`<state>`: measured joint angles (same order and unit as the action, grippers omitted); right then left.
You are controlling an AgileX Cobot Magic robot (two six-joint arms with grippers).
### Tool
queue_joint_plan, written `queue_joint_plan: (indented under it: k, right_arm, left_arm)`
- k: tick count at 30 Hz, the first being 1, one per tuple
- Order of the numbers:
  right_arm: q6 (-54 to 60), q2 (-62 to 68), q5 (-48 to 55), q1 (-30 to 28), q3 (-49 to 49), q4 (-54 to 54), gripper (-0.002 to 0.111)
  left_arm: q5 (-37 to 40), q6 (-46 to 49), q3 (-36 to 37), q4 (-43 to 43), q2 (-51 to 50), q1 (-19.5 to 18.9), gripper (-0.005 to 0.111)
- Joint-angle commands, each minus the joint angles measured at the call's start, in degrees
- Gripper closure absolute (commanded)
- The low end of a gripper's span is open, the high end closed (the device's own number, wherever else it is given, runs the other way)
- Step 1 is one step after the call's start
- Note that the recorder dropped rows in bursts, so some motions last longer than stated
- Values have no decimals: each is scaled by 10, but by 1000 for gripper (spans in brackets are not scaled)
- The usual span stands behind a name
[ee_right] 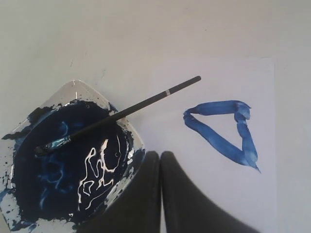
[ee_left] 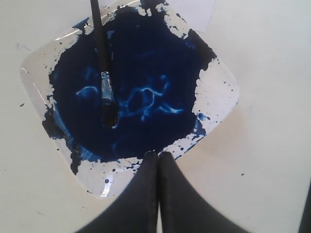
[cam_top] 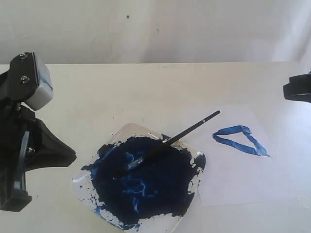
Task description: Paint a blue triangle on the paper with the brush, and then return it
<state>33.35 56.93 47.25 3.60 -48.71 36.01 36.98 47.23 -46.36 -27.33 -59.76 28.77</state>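
The left claw (ee_left: 158, 155) is closed, tips together, holding nothing, near the edge of the tray (cam_top: 81, 180) on the counter (cam_top: 121, 87). The brush (cam_top: 167, 142) lies free, bristles in the dark paint puddle (cam_top: 155, 179), handle crossing the rim toward the paper (cam_top: 233, 179). The paper bears the blue triangle (cam_top: 235, 145). The right claw (ee_right: 161, 155) is likewise closed and empty.

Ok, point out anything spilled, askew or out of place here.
The long black-handled brush lies loose, bristles in dark blue paint, handle sticking out past the clear square tray's rim over the white paper sheet. Paint is smeared across that rim, with small specks on the cream table.
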Motion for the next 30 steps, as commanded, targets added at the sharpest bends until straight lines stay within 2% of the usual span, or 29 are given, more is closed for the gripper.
queue_joint_plan:
  k: [1,22,30]
  right_arm:
    - [-7,-18,-6,-3,3,-7,108]
    - [-7,-23,-7,-1,3,0,108]
    - [0,-133,-21,21,3,-15,108]
  left_arm:
    - [5,-5,4,-10,4,-1,107]
    - [5,-5,4,-10,4,-1,107]
    - [3,-5,4,-10,4,-1,107]
